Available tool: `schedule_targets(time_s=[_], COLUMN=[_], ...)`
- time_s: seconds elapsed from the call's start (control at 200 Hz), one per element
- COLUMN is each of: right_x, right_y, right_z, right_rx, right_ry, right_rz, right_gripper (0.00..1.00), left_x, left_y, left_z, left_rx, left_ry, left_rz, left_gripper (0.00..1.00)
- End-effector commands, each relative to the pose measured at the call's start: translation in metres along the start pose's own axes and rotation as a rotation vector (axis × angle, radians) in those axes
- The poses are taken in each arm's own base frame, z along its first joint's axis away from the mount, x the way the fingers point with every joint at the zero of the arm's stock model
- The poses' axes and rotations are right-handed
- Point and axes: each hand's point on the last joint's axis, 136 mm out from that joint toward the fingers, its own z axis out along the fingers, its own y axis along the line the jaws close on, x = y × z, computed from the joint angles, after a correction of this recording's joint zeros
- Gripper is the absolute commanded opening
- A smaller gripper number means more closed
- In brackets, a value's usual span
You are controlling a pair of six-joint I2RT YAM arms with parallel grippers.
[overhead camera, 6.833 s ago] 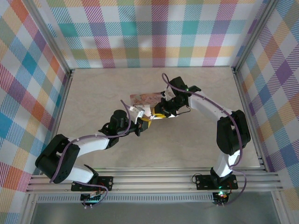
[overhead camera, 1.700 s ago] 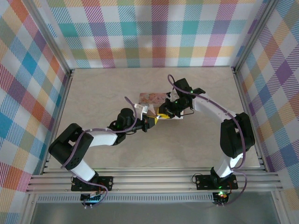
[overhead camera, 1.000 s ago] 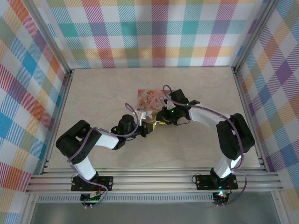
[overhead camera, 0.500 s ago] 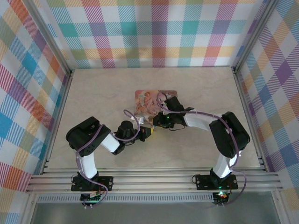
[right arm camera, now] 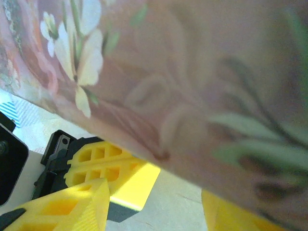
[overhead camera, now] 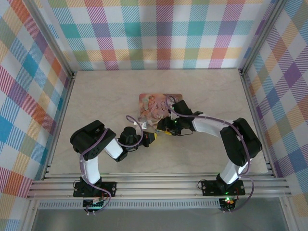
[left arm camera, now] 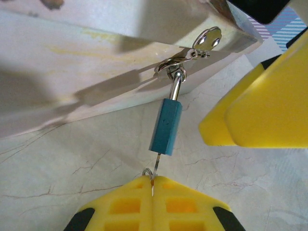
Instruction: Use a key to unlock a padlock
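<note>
We are watching the left claw (left arm camera: 152, 185) clenching the thin key (left arm camera: 153, 169), which is entering the blue padlock (left arm camera: 166, 127). The padlock is hooking through the clasp (left arm camera: 192, 50) on the tin (overhead camera: 151, 105) at mid-table (overhead camera: 96, 96). The right claw (right arm camera: 154, 198) is standing released beside the padlock.
</note>
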Motion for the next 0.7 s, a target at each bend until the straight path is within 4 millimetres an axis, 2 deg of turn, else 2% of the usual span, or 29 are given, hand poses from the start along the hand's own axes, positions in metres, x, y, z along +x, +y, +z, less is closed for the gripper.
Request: schedule_targets(time_s=[0.0, 0.15, 0.475, 0.695], right_x=[0.005, 0.003, 0.010, 0.008], right_y=[-0.009, -0.009, -0.002, -0.014], right_z=[-0.007, -0.005, 0.015, 0.025], right_rx=[0.030, 0.012, 0.019, 0.058], right_ry=[-0.014, -0.088, -0.191, -0.199], right_rz=[0.068, 0.086, 0.059, 0.083], right_gripper=[0.54, 0.55, 0.59, 0.61], left_x=[0.024, 0.023, 0.021, 0.018], left_y=[0.018, 0.016, 0.011, 0.007], left_z=[-0.005, -0.005, -0.007, -0.007], left_rx=[-0.065, -0.059, -0.053, -0.048], left_ry=[0.069, 0.073, 0.086, 0.088], left_rz=[-0.041, -0.048, -0.047, -0.041], left_gripper=[0.00, 0.00, 0.00, 0.00])
